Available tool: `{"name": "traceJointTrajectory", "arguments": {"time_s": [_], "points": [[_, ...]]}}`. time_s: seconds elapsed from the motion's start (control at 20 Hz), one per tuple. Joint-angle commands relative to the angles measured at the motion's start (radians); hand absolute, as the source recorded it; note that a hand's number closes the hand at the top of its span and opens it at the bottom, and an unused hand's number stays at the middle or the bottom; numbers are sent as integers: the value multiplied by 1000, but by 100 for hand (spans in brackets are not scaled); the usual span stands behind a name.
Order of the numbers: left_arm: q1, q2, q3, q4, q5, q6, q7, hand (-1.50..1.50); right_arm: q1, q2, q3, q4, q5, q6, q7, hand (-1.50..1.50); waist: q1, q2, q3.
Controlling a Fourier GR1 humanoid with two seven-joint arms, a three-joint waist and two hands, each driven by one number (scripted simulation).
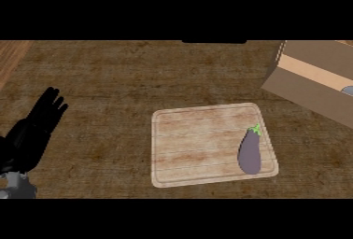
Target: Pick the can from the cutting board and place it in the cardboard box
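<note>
A light wooden cutting board lies at the centre of the counter. On its right side rests a purple eggplant with a green stem; no can stands on the board. An open cardboard box sits at the upper right, cut off by the view's edge. Inside it, at the right border, a small grey rounded shape shows; I cannot tell what it is. My left hand rests at the left edge, fingers straight and pointing up, holding nothing. My right hand is out of view.
The counter top is dark brown and wood-grained. A lighter wooden strip runs along the upper left corner. A dark object shows at the far edge.
</note>
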Motion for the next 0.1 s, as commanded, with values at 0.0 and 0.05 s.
{"name": "traceJointTrajectory", "arguments": {"time_s": [0.0, 0.05], "points": [[32, -3, 4, -31, 5, -9, 1, 0, -7, -66, 14, 73, 19, 35, -62, -150, 13, 4, 1], [-2, -11, -17, -4, -24, 5, 5, 0, 41, -53, 5, 77, 8, 34, -118, -150, 1, 2, 1]]}}
